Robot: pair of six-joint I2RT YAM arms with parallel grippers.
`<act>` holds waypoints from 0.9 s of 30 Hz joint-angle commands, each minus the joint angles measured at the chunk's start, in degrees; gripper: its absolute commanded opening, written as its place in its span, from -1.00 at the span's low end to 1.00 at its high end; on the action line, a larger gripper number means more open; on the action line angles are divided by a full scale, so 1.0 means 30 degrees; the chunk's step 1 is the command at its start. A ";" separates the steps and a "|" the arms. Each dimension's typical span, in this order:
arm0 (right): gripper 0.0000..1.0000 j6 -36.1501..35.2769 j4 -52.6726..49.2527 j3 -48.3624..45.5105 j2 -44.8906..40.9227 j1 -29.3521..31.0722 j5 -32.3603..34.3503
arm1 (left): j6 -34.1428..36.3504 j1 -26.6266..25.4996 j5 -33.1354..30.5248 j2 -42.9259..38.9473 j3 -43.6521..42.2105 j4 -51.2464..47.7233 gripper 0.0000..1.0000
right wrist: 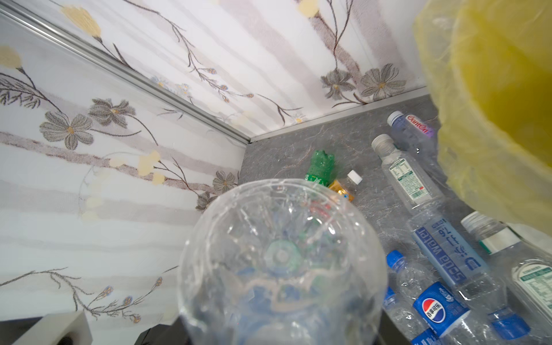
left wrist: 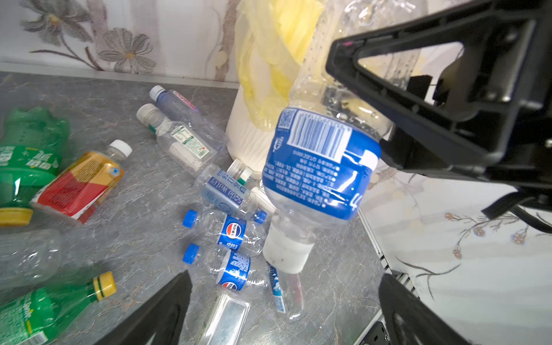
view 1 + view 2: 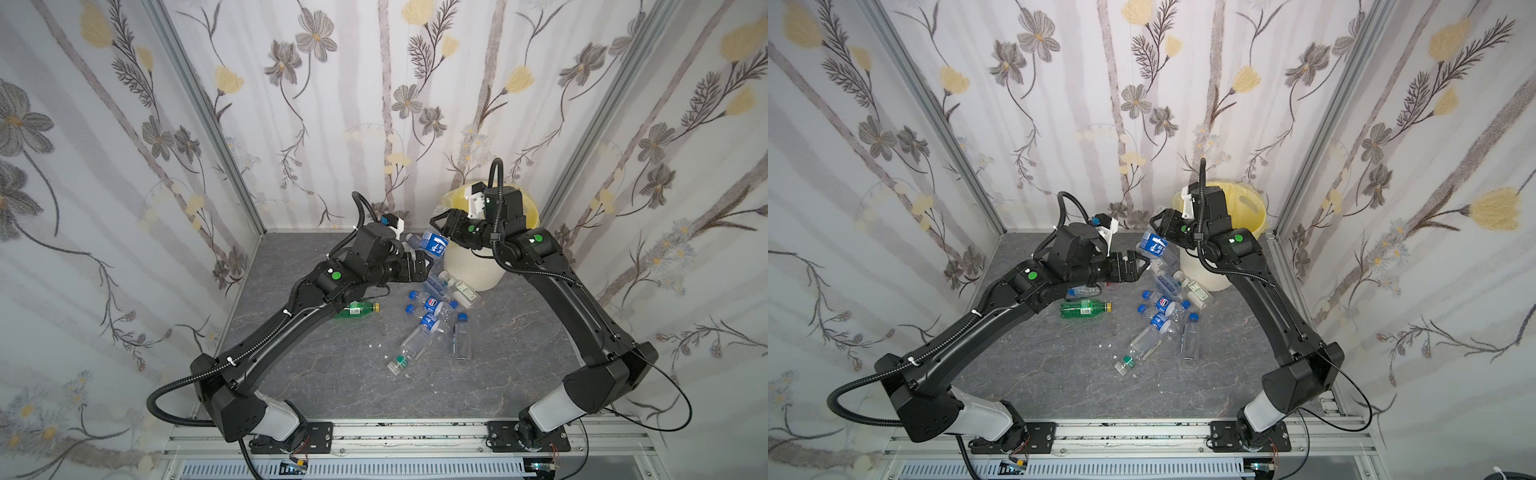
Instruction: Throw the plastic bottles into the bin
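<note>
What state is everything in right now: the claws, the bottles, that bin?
bin: upright, lined with a yellow bag.
blue-labelled bottle: held in the air, cap down, beside the bin.
right gripper: shut on the blue-labelled bottle.
left gripper: open, empty.
green bottle: lying on its side, yellow cap on.
orange-red bottle: lying down, white cap on.

We log a grey marbled tabletop (image 3: 332, 386). The bin (image 3: 469, 268) stands upright on it at the far right, near the back wall. Clear bottles with blue caps (image 3: 432, 307) lie heaped just in front of the bin, several touching. A green bottle (image 3: 357, 309) lies on its side left of the heap. An orange-red bottle (image 2: 80, 185) lies just beside a second green bottle (image 2: 30, 155). Small white scraps (image 3: 379, 345) sit near the frontmost bottle (image 3: 409, 349).
</note>
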 commanded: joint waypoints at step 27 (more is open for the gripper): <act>0.17 -0.3042 0.2995 0.3083 -0.4390 -0.6905 0.4303 | 0.4519 -0.3124 -0.2024 0.6770 1.2782 0.0073 1.00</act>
